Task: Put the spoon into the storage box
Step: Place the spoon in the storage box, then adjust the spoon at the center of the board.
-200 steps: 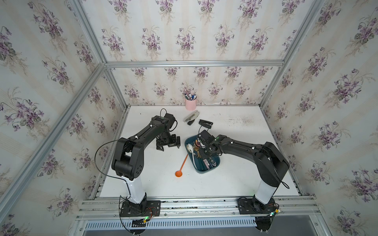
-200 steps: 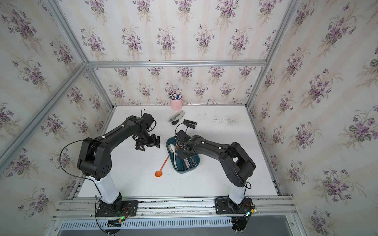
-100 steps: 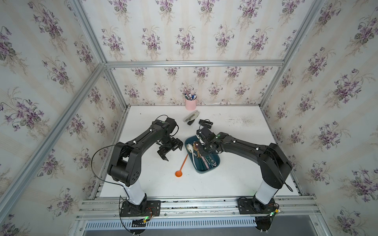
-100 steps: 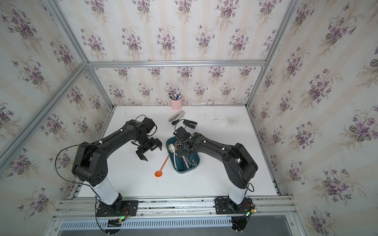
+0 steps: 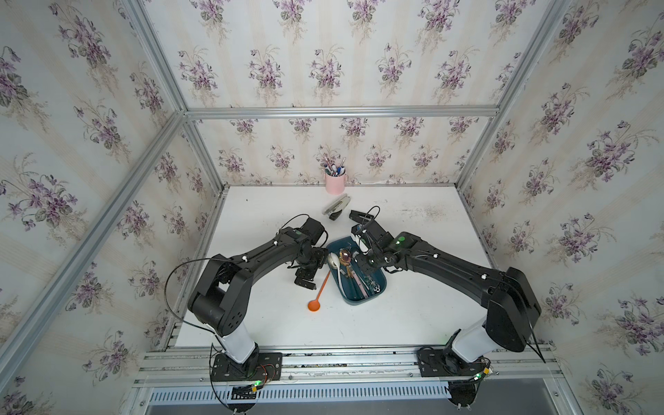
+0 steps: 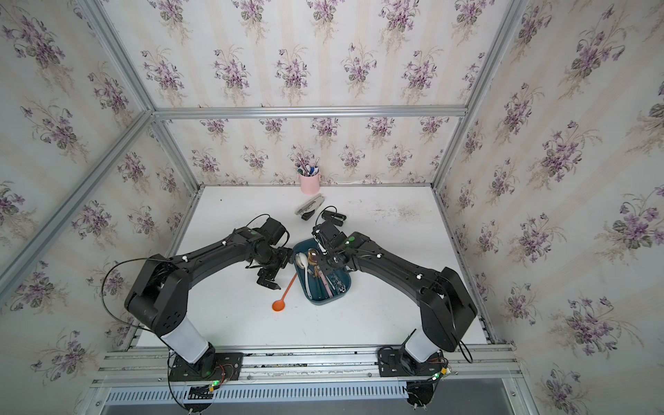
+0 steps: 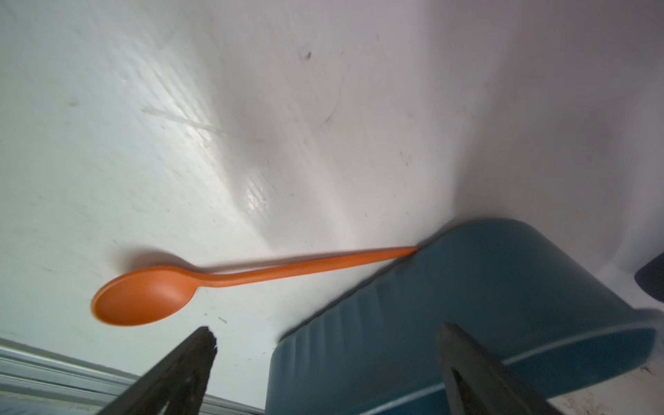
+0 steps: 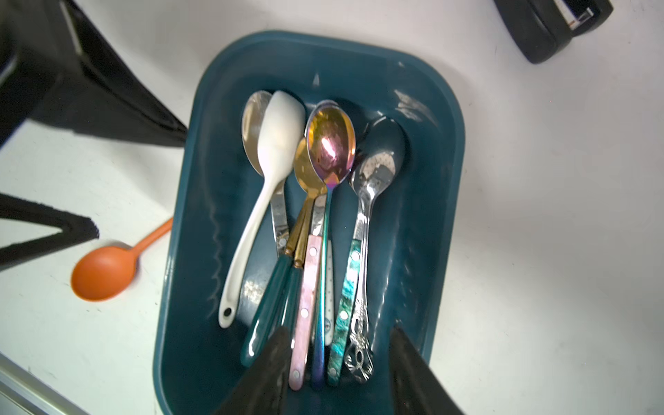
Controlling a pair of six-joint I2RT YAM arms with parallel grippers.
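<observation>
An orange plastic spoon (image 5: 321,289) (image 6: 287,289) lies on the white table, its handle tip touching the left wall of the dark teal storage box (image 5: 354,301) (image 6: 319,300). My left gripper (image 5: 309,275) (image 7: 327,330) is open, low beside that wall and near the spoon's (image 7: 251,276) handle, holding nothing. My right gripper (image 5: 361,260) (image 8: 340,332) hangs open above the box (image 8: 445,215), over the handles of several spoons lying inside. Among them are a white one (image 8: 273,143) and an iridescent one (image 8: 330,143).
A pink pen cup (image 5: 335,181) stands at the back wall. A grey stapler (image 5: 336,206) and a black clip-like object (image 5: 361,216) lie just behind the box. Metal frame rails run along the table's front and left edges.
My right gripper has gone from shut to open above the box. The left gripper has swung nearer and toward the box's left wall, beside the orange spoon's handle.
</observation>
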